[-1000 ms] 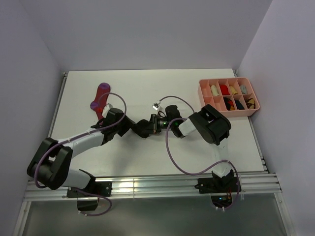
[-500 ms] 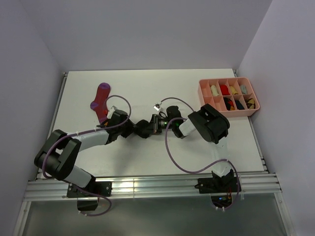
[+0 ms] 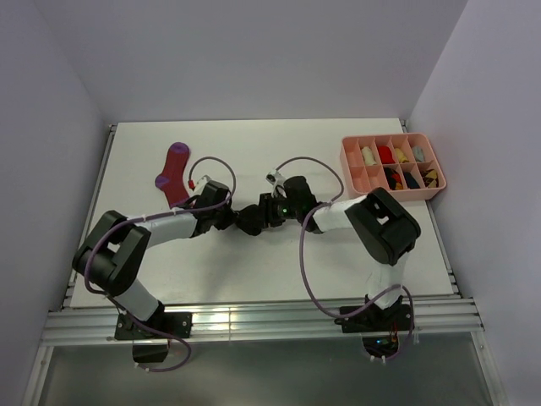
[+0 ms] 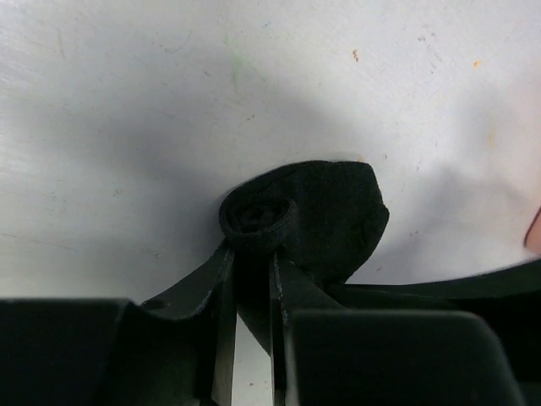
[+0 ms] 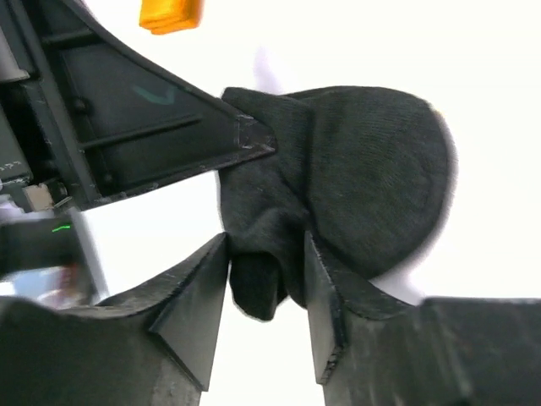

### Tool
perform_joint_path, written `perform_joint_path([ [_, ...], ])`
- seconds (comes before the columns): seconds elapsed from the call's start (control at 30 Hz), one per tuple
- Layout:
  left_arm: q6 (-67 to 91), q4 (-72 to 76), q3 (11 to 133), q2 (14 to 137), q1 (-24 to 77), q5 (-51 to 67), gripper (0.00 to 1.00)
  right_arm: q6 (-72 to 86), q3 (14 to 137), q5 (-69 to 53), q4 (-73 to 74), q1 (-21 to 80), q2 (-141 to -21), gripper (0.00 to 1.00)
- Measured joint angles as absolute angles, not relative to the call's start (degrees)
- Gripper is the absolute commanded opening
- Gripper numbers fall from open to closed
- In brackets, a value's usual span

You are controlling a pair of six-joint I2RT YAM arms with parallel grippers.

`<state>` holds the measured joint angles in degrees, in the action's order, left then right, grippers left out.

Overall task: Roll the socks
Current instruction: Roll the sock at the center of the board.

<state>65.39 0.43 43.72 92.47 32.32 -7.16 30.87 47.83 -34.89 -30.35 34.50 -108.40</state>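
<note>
A black sock [image 4: 334, 211], partly rolled, lies on the white table between my two grippers near the table's middle. My left gripper [image 4: 252, 264] is shut on the rolled end, its jaws narrow with fabric pinched between them. In the right wrist view the same black sock [image 5: 372, 182] bulges ahead of my right gripper [image 5: 267, 254]. That gripper's jaws stand apart, with a fold of the sock hanging loosely between them. From above, the left gripper [image 3: 239, 219] and right gripper [image 3: 265, 211] meet tip to tip. A magenta sock [image 3: 173, 172] lies flat at the back left.
A pink compartment tray [image 3: 349, 166] holding several rolled socks stands at the back right. Purple cables loop over both arms. The left arm lies low across the table's left half. A small orange piece [image 5: 172, 13] shows at the top of the right wrist view.
My left arm has reached further right and its jaws have closed on the black sock. The right jaws have spread apart, and the right arm's elbow has swung out to the right.
</note>
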Motion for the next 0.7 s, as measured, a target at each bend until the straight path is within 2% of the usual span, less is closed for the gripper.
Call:
perform_joint_path([
  [0.17, 63.18, -4.14, 46.96, 93.47, 32.47, -7.53, 0.01, 21.30, 47.37, -20.58, -21.65, 39.13, -100.25, 0.53],
  [0.33, 61.06, -7.99, 49.34, 94.04, 32.51, -7.86, 0.00, 13.28, 45.01, -6.37, -20.58, 45.39, -93.97, 0.54],
  [0.7, 59.27, -11.49, 52.25, 95.42, 32.71, -7.79, 0.01, -3.31, 43.90, 11.14, -23.49, 57.47, -94.26, 0.55],
])
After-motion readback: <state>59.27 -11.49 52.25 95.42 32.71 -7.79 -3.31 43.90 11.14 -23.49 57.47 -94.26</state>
